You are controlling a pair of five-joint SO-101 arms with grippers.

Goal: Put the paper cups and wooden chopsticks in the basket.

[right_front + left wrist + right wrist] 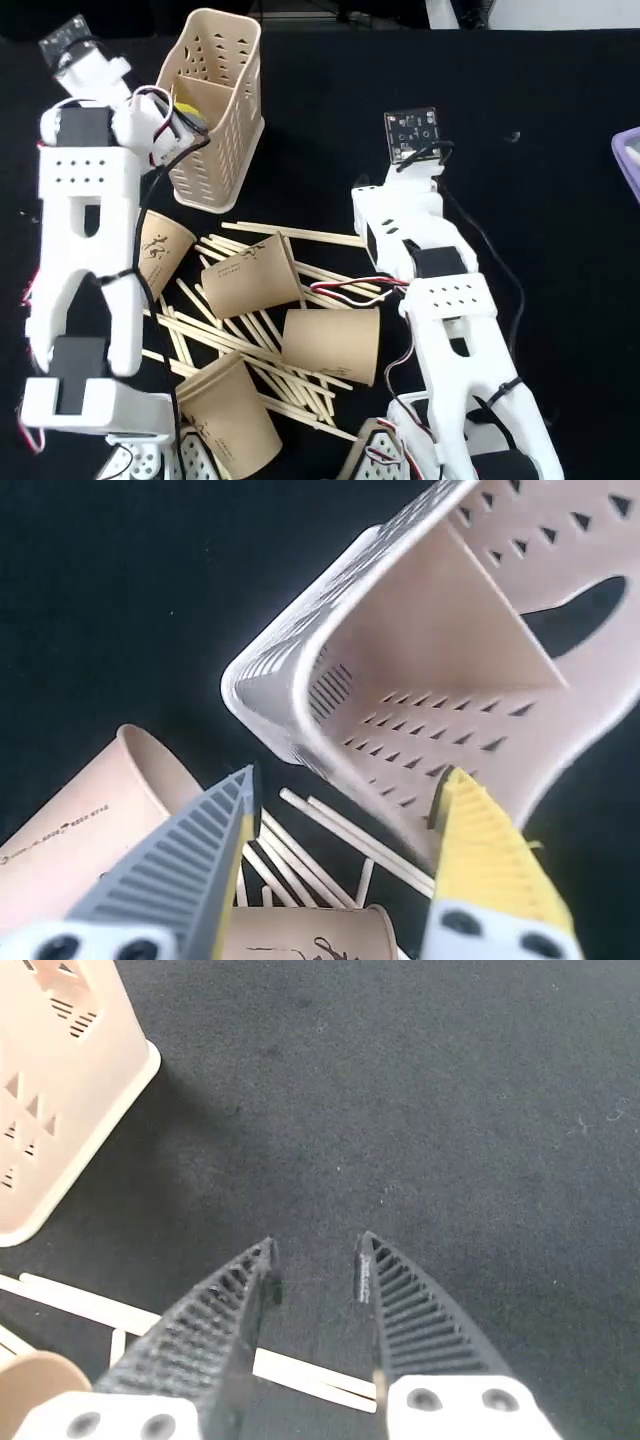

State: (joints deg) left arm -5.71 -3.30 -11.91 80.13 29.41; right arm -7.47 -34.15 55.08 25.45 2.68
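the left hand (348, 773), open and empty, sits right by the plastic basket (420, 610) and might knock it over. the right hand (315, 1245) is open over the table (450, 1080).

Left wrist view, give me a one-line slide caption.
Open left gripper facing the perforated basket, with a paper cup and wooden chopsticks lying beside it.

High cam looks down over the whole black table (540, 180) from well up. Left wrist cam sits really close to the beige perforated plastic basket (450, 650), facing its open mouth. Right wrist cam points down just beside it. All three catch that basket.
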